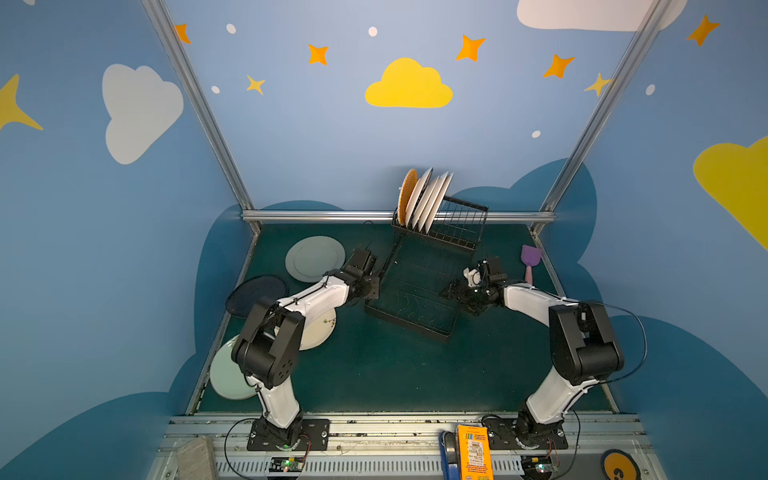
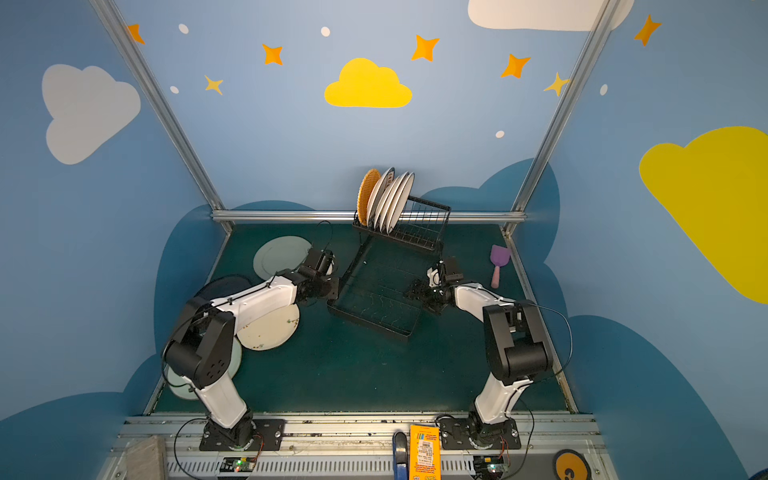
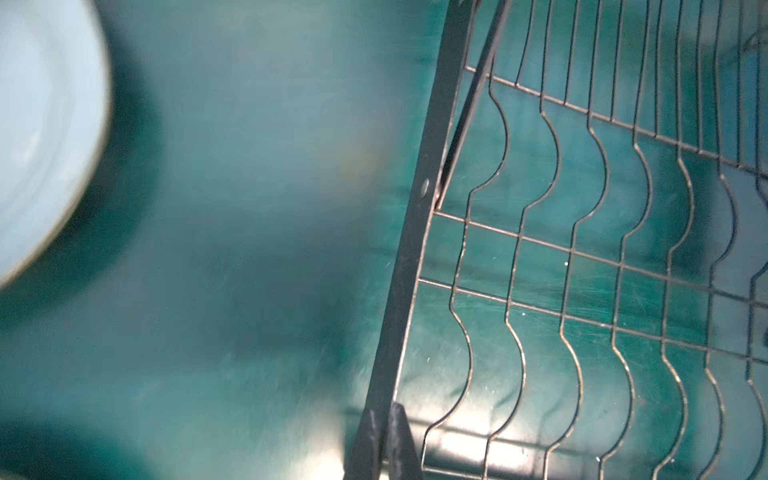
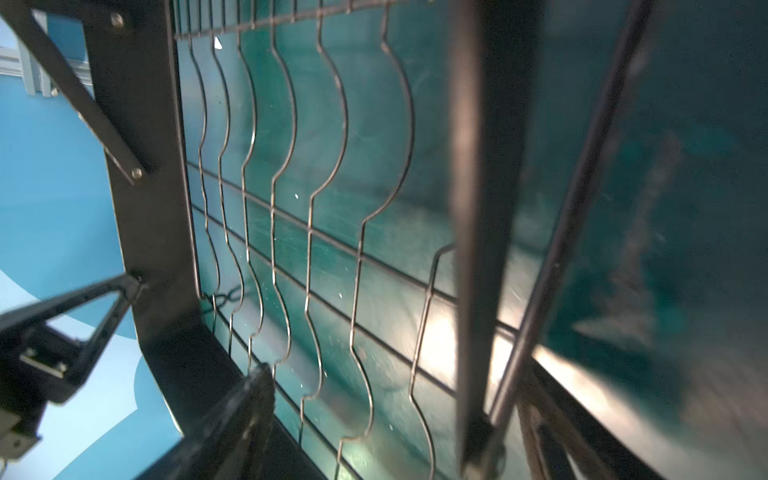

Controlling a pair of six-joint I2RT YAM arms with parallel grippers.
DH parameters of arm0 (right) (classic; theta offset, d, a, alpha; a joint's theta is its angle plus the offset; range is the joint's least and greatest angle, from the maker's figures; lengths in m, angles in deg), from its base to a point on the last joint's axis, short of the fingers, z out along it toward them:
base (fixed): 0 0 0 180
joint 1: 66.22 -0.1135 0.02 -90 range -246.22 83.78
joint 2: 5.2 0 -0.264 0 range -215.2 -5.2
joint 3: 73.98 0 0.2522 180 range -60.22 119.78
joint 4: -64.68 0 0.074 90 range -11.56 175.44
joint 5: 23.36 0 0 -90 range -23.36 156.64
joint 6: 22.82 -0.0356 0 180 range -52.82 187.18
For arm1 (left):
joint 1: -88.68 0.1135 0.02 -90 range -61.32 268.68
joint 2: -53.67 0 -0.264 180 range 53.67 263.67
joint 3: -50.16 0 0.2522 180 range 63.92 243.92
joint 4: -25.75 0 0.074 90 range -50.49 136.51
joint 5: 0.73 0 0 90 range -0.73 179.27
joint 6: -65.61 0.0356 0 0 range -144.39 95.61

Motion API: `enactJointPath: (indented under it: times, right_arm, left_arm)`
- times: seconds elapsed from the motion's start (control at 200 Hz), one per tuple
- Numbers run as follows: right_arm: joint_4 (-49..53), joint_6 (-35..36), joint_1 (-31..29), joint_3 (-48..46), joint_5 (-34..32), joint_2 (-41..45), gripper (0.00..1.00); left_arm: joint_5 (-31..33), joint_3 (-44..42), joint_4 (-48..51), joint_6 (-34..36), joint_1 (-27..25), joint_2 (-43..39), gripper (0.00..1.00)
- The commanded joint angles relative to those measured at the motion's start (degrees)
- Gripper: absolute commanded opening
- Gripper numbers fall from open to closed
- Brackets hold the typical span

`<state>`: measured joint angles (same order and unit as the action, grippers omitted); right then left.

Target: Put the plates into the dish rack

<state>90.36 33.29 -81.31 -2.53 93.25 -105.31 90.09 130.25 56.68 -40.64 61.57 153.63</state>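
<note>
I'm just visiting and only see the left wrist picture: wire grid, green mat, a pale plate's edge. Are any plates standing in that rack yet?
Observer: Yes. In both top views a row of plates stands on edge in the raised far section of the dish rack, an orange one leftmost.
Operator: Are more waiting?
Observer: Four lie flat by the left arm: a grey-green plate, a navy plate, a cream plate and a mint plate.
Operator: Where is the other arm?
Observer: The right gripper, jaws open, is at the tray's opposite edge.
</note>
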Motion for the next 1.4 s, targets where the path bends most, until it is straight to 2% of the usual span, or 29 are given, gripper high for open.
enactJointPath:
  times: [0.0,0.205,0.451,0.811,0.986,1.216,1.247,1.317,1.397]
  right_arm:
    - [-2.9,1.7,-2.0,4.3,6.5,-2.7,0.88]
    - [-1.7,2.7,-2.7,9.3,8.4,-6.0,0.88]
    - [0.8,4.0,-2.8,13.4,9.4,-8.9,0.88]
    - [-1.2,1.5,-0.8,8.7,6.9,-4.2,0.88]
    - [-1.2,1.5,0.2,7.5,6.7,-2.9,0.88]
    - [-0.5,0.8,2.4,7.1,6.5,-1.1,0.88]
    - [-0.7,0.6,2.4,7.0,6.3,-0.7,0.88]
    - [-0.8,0.0,2.7,6.4,5.6,0.5,0.88]
    - [-0.9,-0.6,2.9,5.8,5.3,1.6,0.88]
  left_arm:
    - [5.0,-4.4,5.5,-12.0,-1.8,-2.3,0.04]
    - [9.8,-10.4,5.0,-22.1,-3.8,-8.1,0.04]
    - [14.7,-13.5,5.1,-28.5,-8.1,-11.0,0.04]
    - [10.4,-8.8,1.8,-26.2,-8.9,-5.5,0.04]
    - [10.3,-5.9,2.1,-26.4,-9.7,-3.0,0.04]
    - [11.7,-5.2,3.9,-26.9,-9.9,-4.1,0.04]
    - [12.0,-5.2,4.4,-26.9,-9.7,-4.7,0.06]
    - [12.8,-5.1,6.0,-26.6,-9.8,-6.2,0.17]
    - [13.1,-5.1,7.5,-26.2,-9.8,-8.2,0.23]
